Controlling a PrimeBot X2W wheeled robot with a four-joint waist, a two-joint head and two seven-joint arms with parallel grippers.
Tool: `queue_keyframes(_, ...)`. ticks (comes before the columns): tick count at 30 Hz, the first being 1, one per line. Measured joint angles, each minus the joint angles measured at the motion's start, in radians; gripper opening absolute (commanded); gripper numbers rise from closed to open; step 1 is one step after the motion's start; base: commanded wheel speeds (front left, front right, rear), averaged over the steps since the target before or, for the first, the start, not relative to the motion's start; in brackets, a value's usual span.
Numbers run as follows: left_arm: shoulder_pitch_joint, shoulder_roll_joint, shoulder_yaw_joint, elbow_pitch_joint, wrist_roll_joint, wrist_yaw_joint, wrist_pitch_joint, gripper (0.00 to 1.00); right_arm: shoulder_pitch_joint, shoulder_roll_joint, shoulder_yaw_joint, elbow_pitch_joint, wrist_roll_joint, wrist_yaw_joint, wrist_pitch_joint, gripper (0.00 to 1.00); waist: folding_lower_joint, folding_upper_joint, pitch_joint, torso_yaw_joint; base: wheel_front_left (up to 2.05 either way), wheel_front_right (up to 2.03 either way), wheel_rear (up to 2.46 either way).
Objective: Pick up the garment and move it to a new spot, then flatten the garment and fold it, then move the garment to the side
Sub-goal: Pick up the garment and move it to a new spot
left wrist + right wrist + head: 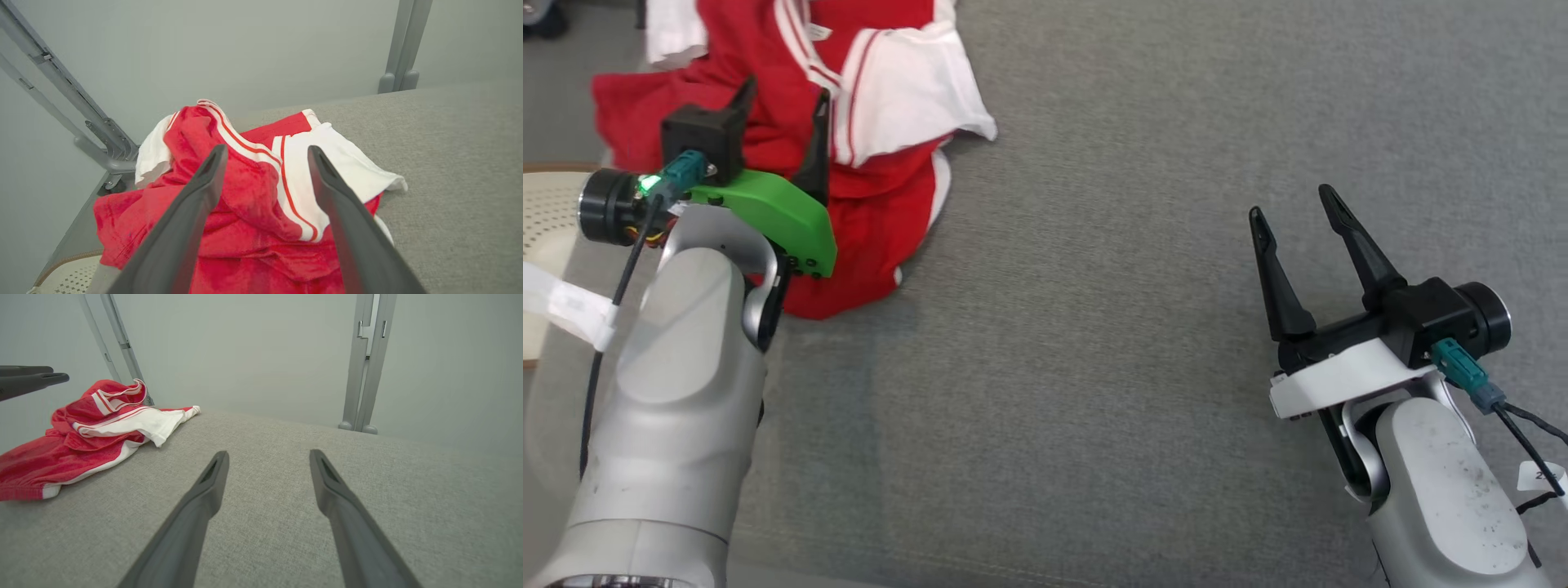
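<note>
Garment (874, 196) cut off by head view's upper edge; part hidden behind left pincer (786, 88).

The garment (874, 204) is red with white panels and red-and-white striped trim, crumpled in a loose, unfolded heap. It lies directly ahead of and beneath the spread jaws of the left gripper (786, 88), its white panel flopped toward the right gripper (1292, 201), close beside the left jaws.
</note>
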Motion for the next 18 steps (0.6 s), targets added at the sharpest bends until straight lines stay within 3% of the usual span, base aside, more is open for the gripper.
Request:
queue_keyframes(4, -0.04, 0.022, 0.008, 0.089, -0.009, 0.002, -0.003, 1.0, -0.001, 0.01, -0.009, 0.0, 0.007, 0.0, 0.0, 1.0, 0.0, 0.0, 0.053, -0.076, 0.0, 0.0, 0.0)
queue_keyframes(6, -0.05, 0.035, 0.017, 0.133, -0.01, 0.034, 0.006, 1.0, -0.001, 0.015, -0.011, 0.0, 0.007, 0.0, 0.0, 1.0, 0.0, 0.0, 0.071, -0.11, 0.0, 0.0, 0.0)
queue_keyframes(9, -0.058, 0.063, 0.032, 0.182, -0.007, 0.086, 0.004, 0.11, -0.001, 0.025, -0.016, 0.0, 0.009, 0.0, 0.0, 1.0, 0.0, 0.0, 0.092, -0.156, 0.0, 0.0, 0.0)
queue_keyframes(10, -0.061, 0.068, 0.037, 0.194, -0.007, 0.098, -0.002, 0.0, -0.001, 0.028, -0.016, 0.001, 0.01, 0.0, 0.0, 1.0, 0.0, 0.0, 0.098, -0.17, 0.0, 0.0, 0.0)
queue_keyframes(18, -0.067, 0.095, 0.035, 0.23, -0.007, 0.111, -0.042, 0.0, 0.016, 0.045, -0.022, 0.006, 0.019, 0.0, 0.0, 1.0, 0.0, 0.0, 0.093, -0.23, 0.0, 0.0, 0.0)
